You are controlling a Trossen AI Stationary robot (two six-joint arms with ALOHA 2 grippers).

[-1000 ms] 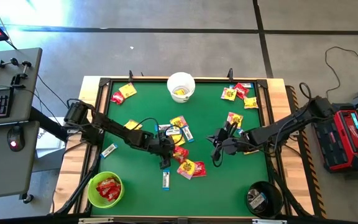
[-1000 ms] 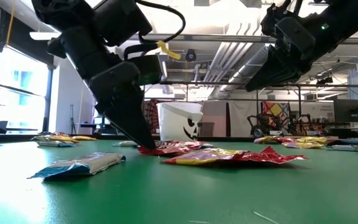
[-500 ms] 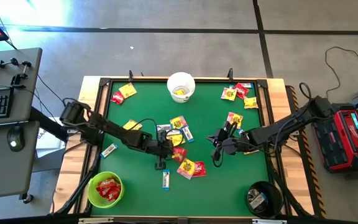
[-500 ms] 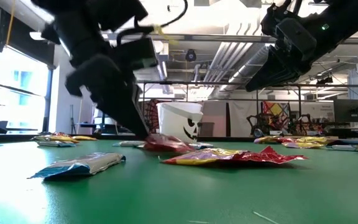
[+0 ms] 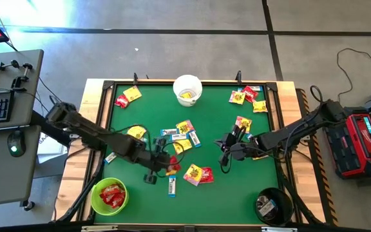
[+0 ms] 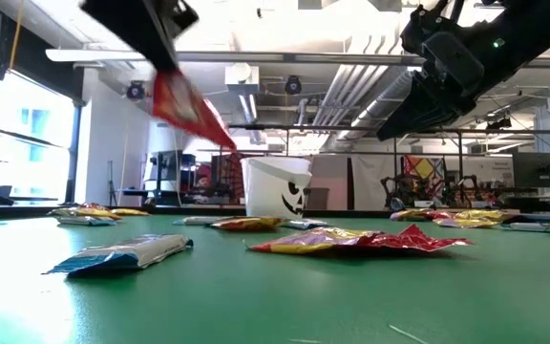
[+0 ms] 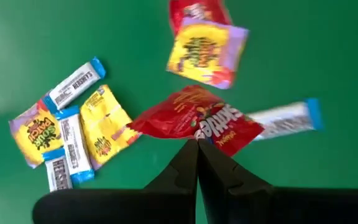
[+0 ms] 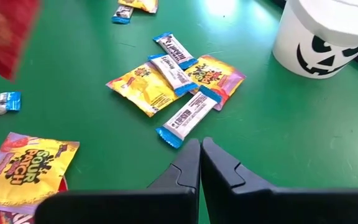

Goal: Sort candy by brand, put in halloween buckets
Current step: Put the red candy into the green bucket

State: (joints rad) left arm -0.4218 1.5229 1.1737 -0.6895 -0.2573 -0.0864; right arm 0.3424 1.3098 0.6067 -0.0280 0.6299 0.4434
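left gripper [image 7: 196, 144] pinched tight on a red packet [image 7: 197, 119], lifted clear of the green table [image 5: 224, 183] | likely bound for the lime green bucket [image 5: 109, 196], which holds reds | right gripper [image 8: 200, 147] closed on nothing, parked above mid-table | white bucket [image 5: 187, 89] at far edge, black bucket [image 5: 274, 205] near right corner

high view: overhead, straight down on the whole bench [image 5: 237, 187].
low view: bench-top height, level, facing the room.
left wrist: close, down past its pincer [image 7: 197, 144].
right wrist: oblique, shares white bucket [image 8: 321, 36] with both.
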